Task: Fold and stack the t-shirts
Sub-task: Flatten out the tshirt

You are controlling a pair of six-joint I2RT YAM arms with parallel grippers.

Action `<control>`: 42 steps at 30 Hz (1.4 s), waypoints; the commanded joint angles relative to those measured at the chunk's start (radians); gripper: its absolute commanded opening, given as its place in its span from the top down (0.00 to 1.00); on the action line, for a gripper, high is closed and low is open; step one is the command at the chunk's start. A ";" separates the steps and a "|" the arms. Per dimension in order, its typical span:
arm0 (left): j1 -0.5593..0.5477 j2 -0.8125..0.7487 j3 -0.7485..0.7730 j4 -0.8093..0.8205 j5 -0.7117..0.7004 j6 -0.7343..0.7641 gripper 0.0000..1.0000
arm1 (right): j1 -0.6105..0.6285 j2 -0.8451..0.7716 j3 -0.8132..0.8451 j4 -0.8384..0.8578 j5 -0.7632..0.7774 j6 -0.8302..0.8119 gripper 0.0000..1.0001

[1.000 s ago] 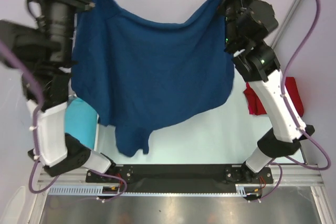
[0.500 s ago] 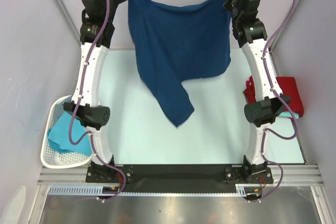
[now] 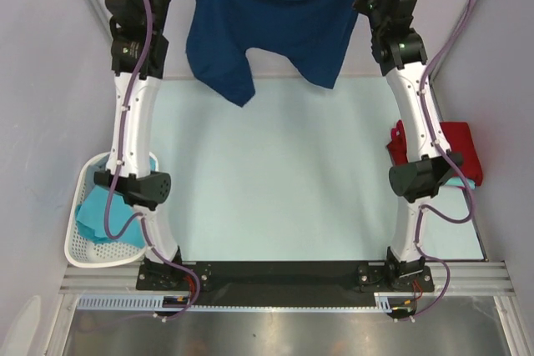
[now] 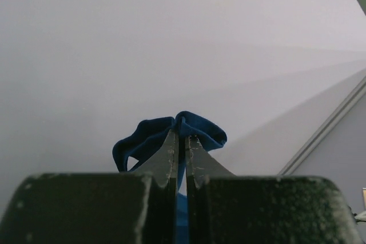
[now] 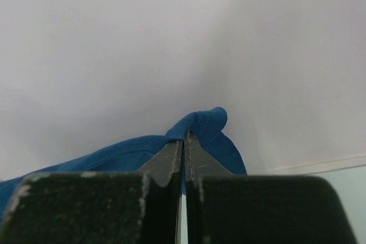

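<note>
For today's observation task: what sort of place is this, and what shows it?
Probably a robot test bench in a lab: a left arm and right arm bolted to a rail at the table edge, plain walls close around, a blue t-shirt and basket as props.

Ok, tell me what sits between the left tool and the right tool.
The navy t-shirt hangs stretched between left tool and right tool, pinched by both; the top view shows it.
</note>
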 commanded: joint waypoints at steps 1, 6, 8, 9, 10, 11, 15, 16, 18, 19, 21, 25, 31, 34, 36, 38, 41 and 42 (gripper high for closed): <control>0.019 -0.099 -0.077 0.027 0.045 -0.037 0.97 | -0.003 -0.111 -0.063 0.018 0.008 0.008 1.00; 0.019 -0.165 -0.327 -0.072 0.059 -0.032 1.00 | 0.008 -0.126 -0.198 -0.071 0.039 0.052 0.61; 0.009 -0.276 -0.553 -0.022 0.020 -0.032 1.00 | 0.062 -0.210 -0.374 0.007 0.111 0.007 0.66; 0.009 -0.325 -0.713 0.009 0.019 -0.049 1.00 | 0.077 -0.270 -0.481 0.030 0.120 0.004 0.66; 0.008 -0.399 -0.781 0.033 0.018 -0.058 1.00 | 0.094 -0.290 -0.516 0.047 0.125 0.004 0.64; 0.005 -0.440 -0.844 0.064 0.018 -0.066 0.99 | 0.100 -0.309 -0.545 0.050 0.125 0.004 0.62; -0.004 -0.542 -1.023 0.031 -0.028 -0.048 0.84 | 0.141 -0.378 -0.632 0.032 0.160 -0.004 0.56; -0.010 -0.559 -1.040 0.006 -0.039 -0.046 0.80 | 0.151 -0.410 -0.680 0.034 0.169 -0.002 0.53; -0.024 -0.605 -1.121 -0.029 -0.034 -0.048 0.72 | 0.177 -0.441 -0.740 0.050 0.173 0.007 0.52; -0.030 -0.622 -1.153 -0.040 -0.056 -0.049 0.69 | 0.186 -0.457 -0.767 0.058 0.165 0.013 0.52; -0.041 -0.671 -1.257 -0.060 -0.062 -0.042 0.68 | 0.210 -0.481 -0.838 0.067 0.174 0.021 0.52; -0.043 -0.708 -1.383 -0.089 -0.074 -0.031 0.61 | 0.204 -0.445 -0.875 0.018 0.121 0.039 0.51; -0.049 -0.703 -1.433 -0.138 -0.039 -0.042 0.53 | 0.172 -0.337 -0.861 -0.049 0.022 0.047 0.50; -0.060 -0.688 -1.419 -0.155 -0.016 -0.031 0.50 | 0.148 -0.243 -0.789 -0.098 -0.056 0.059 0.51; -0.066 -0.677 -1.402 -0.174 -0.013 -0.023 0.49 | 0.138 -0.191 -0.766 -0.112 -0.091 0.073 0.53; -0.072 -0.662 -1.390 -0.198 -0.011 -0.022 0.48 | 0.135 -0.163 -0.745 -0.115 -0.093 0.079 0.54; -0.080 -0.660 -1.399 -0.221 -0.007 -0.023 0.48 | 0.134 -0.058 -0.671 -0.187 -0.119 0.094 0.56; -0.084 -0.662 -1.403 -0.226 -0.007 -0.023 0.48 | 0.135 -0.025 -0.653 -0.210 -0.128 0.105 0.60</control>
